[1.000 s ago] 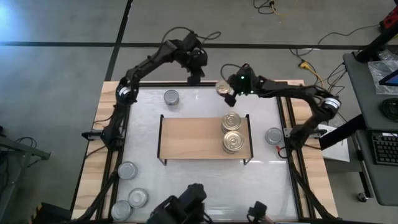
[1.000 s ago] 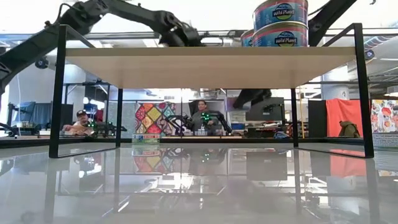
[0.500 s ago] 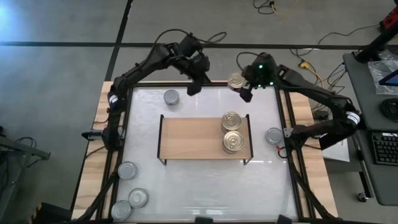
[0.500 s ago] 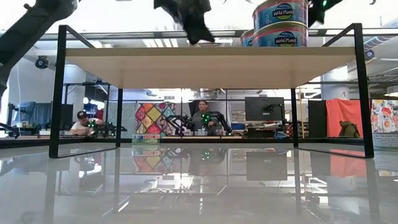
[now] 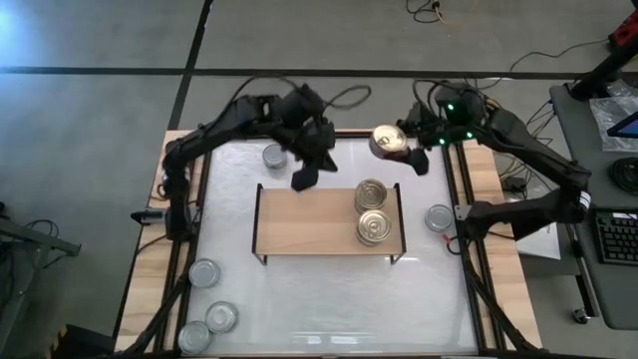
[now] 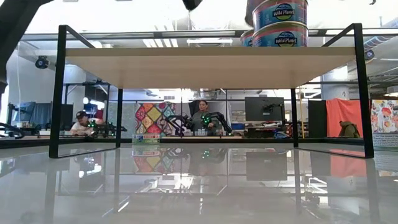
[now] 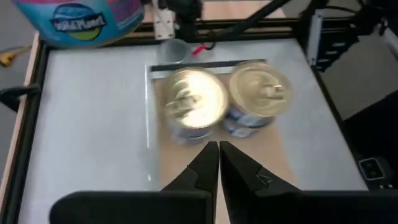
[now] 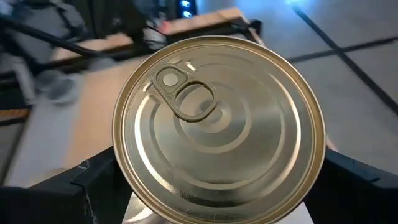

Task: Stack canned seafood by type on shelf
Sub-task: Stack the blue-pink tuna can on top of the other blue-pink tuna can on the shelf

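i have the right gripper (image 5: 399,152) clamped on a gold-topped can (image 5: 386,140), its fingers spread wide around the can's sides. in the right wrist view that can (image 8: 219,129) fills the space between the two dark fingers (image 8: 93,180), pull-tab facing the camera. from above, the held can hangs just beyond the far right corner of the shelf (image 5: 304,221), in the air and off the board.

on the shelf's right end i see two gold-topped cans: the far one (image 5: 371,194) and the near one (image 5: 375,227), touching each other in a row along the short edge. in the low view a blue-labelled can (image 6: 280,11) sits on top of another (image 6: 280,35) at that same end of the shelf (image 6: 205,65), so at least one spot there is a stack of two.

my left gripper (image 5: 305,177) hovers over the far edge of the shelf, left of the two cans, fingers pressed together with nothing between them. the left wrist view shows its shut tips (image 7: 217,152) pointing toward the pair of gold tops (image 7: 194,102).

silver-topped cans lie off the shelf on the white tabletop (image 5: 229,299): one (image 5: 274,156) beyond the shelf's far left corner, one (image 5: 439,217) just right of the shelf, and three (image 5: 204,272) in front of its left end.
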You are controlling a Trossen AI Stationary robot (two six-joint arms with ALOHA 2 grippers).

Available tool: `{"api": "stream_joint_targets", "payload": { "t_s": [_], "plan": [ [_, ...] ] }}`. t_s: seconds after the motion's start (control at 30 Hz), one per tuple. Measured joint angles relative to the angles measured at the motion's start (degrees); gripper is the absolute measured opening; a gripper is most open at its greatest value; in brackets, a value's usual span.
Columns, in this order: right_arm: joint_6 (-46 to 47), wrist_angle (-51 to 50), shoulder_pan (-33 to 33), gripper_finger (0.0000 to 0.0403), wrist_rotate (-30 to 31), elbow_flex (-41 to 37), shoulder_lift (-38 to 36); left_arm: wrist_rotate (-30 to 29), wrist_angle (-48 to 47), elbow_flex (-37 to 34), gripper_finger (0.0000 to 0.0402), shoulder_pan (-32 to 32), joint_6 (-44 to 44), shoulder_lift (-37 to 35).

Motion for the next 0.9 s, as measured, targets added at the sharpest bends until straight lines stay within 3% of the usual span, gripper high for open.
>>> {"api": "stream_joint_targets", "payload": {
  "t_s": [0.37, 0.63, 0.9],
  "plan": [
    [12.9, -0.5, 20.6, 0.0361, 1.5, -0.1, -2.7, -11.2, 1.2, 0.0, 0.0000, -14.5, -9.0, -1.4],
    [16.7, -1.0, 36.1, 0.0362, 13.4, -0.2, 0.3, -18.8, 1.7, -0.1, 0.0000, -19.2, -12.9, -1.1],
    [18.0, -1.1, 41.2, 0.0362, 20.4, -0.9, 2.8, -19.3, 4.6, -0.1, 0.0000, -21.1, -14.8, 0.3]
  ]
}}
